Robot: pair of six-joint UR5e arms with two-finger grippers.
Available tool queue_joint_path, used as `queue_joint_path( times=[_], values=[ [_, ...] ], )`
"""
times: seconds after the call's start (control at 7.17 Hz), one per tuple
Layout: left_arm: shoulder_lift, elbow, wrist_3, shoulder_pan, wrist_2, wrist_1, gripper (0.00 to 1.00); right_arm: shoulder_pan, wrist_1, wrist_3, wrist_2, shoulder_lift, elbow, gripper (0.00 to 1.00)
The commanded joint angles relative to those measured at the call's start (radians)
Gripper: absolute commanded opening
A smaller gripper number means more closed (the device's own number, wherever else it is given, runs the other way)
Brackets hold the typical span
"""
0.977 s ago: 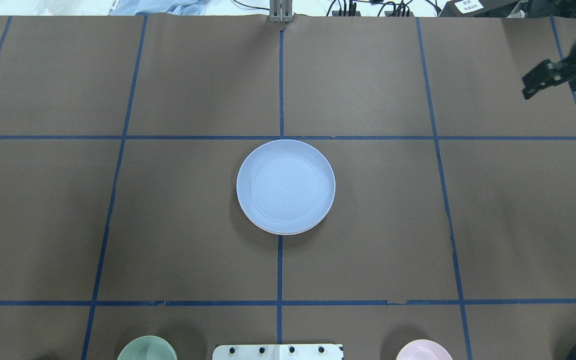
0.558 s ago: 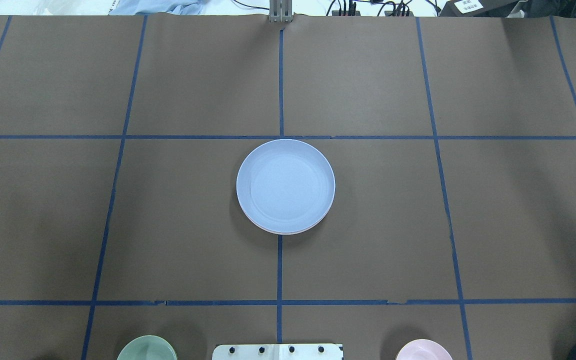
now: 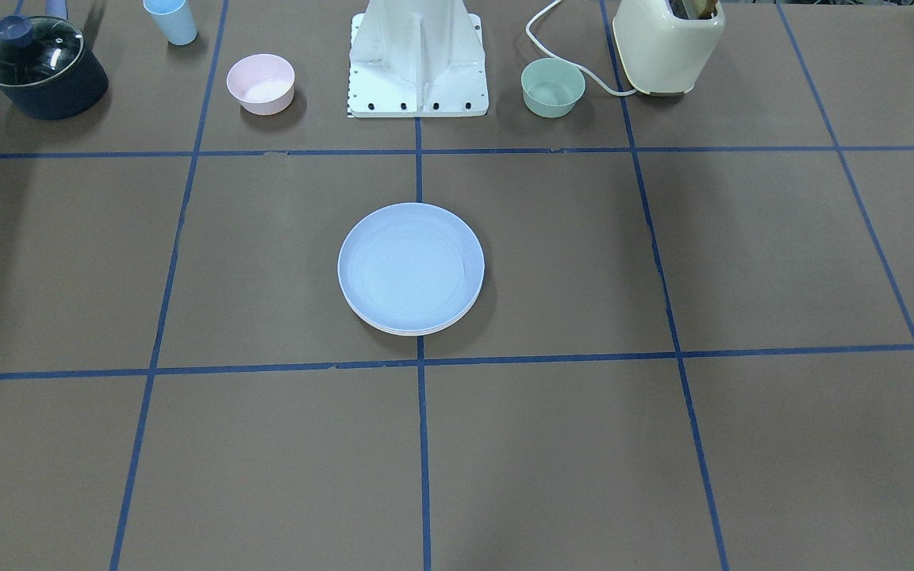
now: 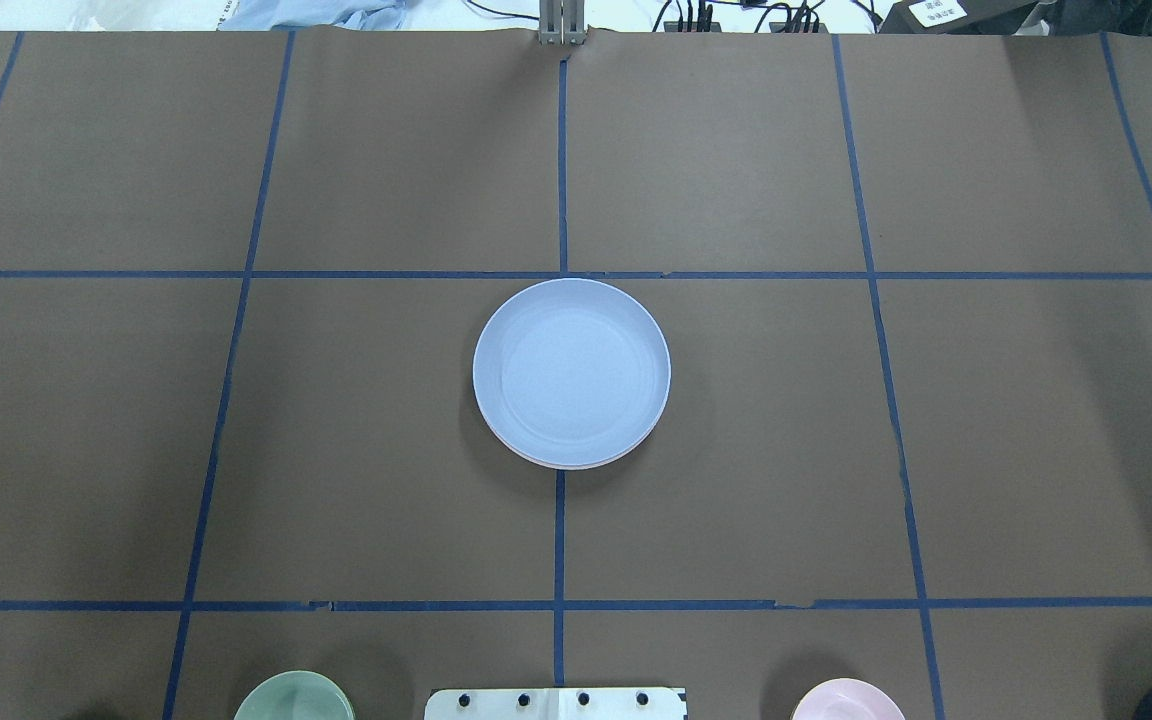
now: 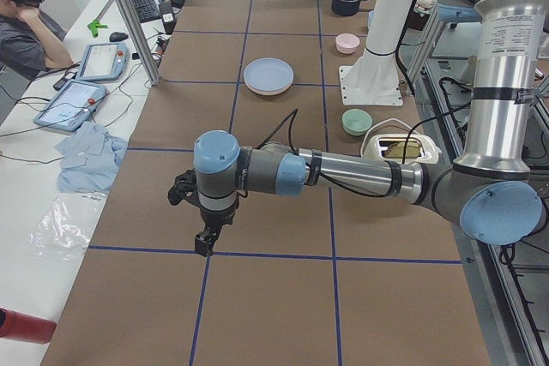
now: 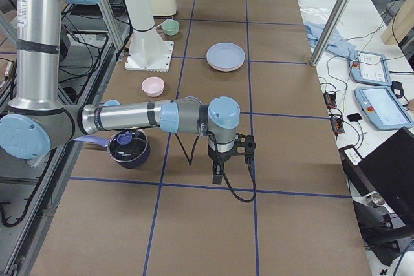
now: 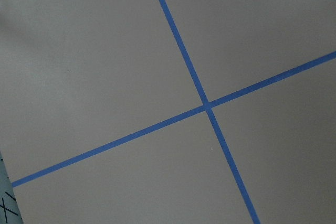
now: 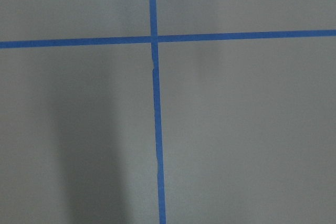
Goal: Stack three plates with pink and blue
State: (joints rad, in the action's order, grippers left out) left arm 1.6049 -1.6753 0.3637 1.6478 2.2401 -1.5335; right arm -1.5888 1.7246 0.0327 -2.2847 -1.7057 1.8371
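Observation:
The light blue plate [image 4: 571, 370] lies on top of a stack at the table's middle and also shows in the front view [image 3: 411, 266]. A thin pale pink rim [image 4: 576, 466] of the pink plate shows under its near edge. The cream-green plate is hidden. My left gripper [image 5: 204, 246] shows only in the exterior left view, hanging over bare table far from the stack. My right gripper [image 6: 217, 176] shows only in the exterior right view, also over bare table far from the stack. I cannot tell whether either is open or shut. Both wrist views show table and blue tape lines, and the left one also a bit of what lies beyond the table's edge.
Along the robot's side stand a small pink bowl [image 3: 260, 82], a small green bowl [image 3: 553, 87], a blue cup [image 3: 170, 20], a dark lidded pot [image 3: 43, 67], a cream toaster [image 3: 667, 44] and the white robot base [image 3: 417, 63].
One second ago the right gripper showed at the overhead view's upper right edge; it has since left that view. The plate stack has not moved.

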Motion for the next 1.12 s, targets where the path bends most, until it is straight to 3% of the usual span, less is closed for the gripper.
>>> queue_joint_path(
  times=[0.0, 0.7, 0.98],
  values=[
    [0.015, -0.003, -0.005, 0.032, -0.010, 0.061, 1.00, -0.002, -0.045, 0.009, -0.015, -0.014, 0.001, 1.00],
    [0.007, 0.003, -0.088, 0.032, 0.069, 0.052, 1.00, -0.002, -0.045, 0.007, -0.013, -0.012, -0.001, 1.00],
    [-0.012, 0.022, -0.086, 0.024, 0.067, -0.040, 1.00, -0.002, -0.045, 0.004, -0.013, -0.012, 0.001, 1.00]
  ],
)
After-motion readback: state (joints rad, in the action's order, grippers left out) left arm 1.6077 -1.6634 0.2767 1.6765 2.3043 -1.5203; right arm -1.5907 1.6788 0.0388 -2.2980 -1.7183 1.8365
